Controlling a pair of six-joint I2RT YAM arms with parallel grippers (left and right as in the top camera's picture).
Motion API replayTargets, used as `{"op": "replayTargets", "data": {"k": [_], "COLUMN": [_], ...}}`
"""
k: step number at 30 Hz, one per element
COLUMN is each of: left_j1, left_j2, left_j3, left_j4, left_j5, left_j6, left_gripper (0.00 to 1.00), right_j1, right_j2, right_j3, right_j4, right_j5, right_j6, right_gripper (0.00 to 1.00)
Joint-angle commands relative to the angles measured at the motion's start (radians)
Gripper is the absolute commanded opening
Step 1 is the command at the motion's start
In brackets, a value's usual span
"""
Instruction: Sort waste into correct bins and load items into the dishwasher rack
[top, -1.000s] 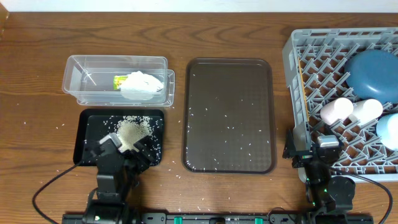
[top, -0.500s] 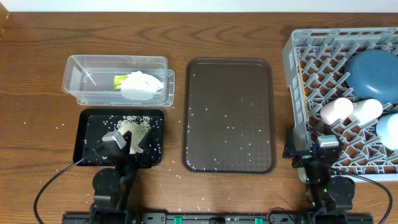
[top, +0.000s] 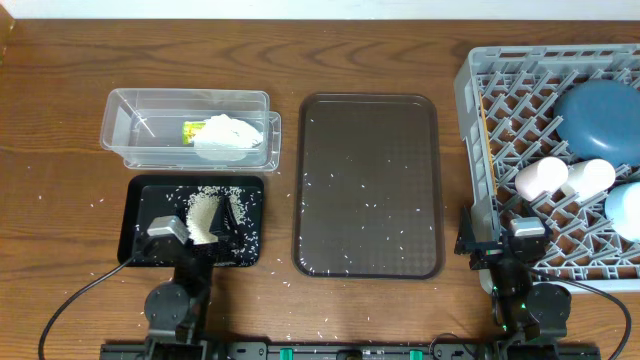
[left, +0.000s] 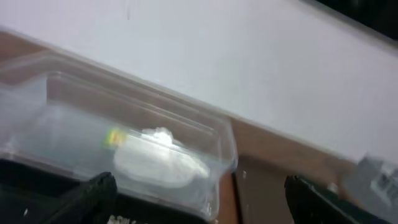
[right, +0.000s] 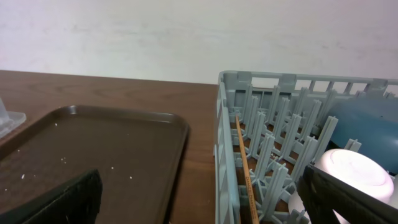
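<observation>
The gray rack (top: 475, 130) sits at the right edge of the table (top: 60, 100). It holds a big blue bowl (top: 600, 115), a small blue bowl (top: 625, 210), a pink cup (top: 540, 178), a white cup (top: 590, 178) and chopsticks (right: 244, 165). The clear tub (top: 130, 125) near the back left corner holds the tissue (top: 228, 135) and wrapper (top: 192, 130). The black tray (top: 135, 200), nearer the front edge, holds rice (top: 203, 212). The left gripper (left: 199, 202) and right gripper (right: 202, 199) are wide open and empty.

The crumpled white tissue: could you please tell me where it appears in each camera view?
Overhead: the tissue lies at upper left, in the right half of the clear tub.
Left wrist: the tissue is at lower centre-left, inside the same tub.
Right wrist: not in it.
Shared landmark: the clear tub, in the overhead and left wrist views.
</observation>
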Motion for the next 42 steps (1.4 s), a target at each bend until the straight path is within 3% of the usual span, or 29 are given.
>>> {"op": "replayTargets", "data": {"k": [1,6,11,16,42], "left_j1": [0.003,0.03,0.073,0.101,0.102], "left_j2": [-0.008,-0.008,-0.008,-0.008,-0.008], "left_j3": [-0.023,-0.023,-0.023,-0.023,-0.023], "left_j4": [0.033,0.041,0.029,-0.14,-0.13], "left_j5": [-0.026,-0.019,0.137,0.119,0.132], "left_j6": [0.029,0.04,0.197,0.2,0.276], "left_gripper": [0.89,0.89,0.89,0.89,0.89], "right_j1": [0.018,0.018,0.018,0.018,0.018], "right_j2": [-0.006,-0.006,-0.006,-0.006,-0.006], "right_j3": [-0.002,-0.002,-0.002,-0.002,-0.002], "right_j4": [-0.005,-0.005,-0.005,-0.005,-0.005], "right_j5": [0.01,0.01,0.01,0.01,0.01], "right_j6": [-0.011,-0.011,-0.011,-0.011,-0.011], "right_gripper": [0.99,0.99,0.99,0.99,0.99]}}
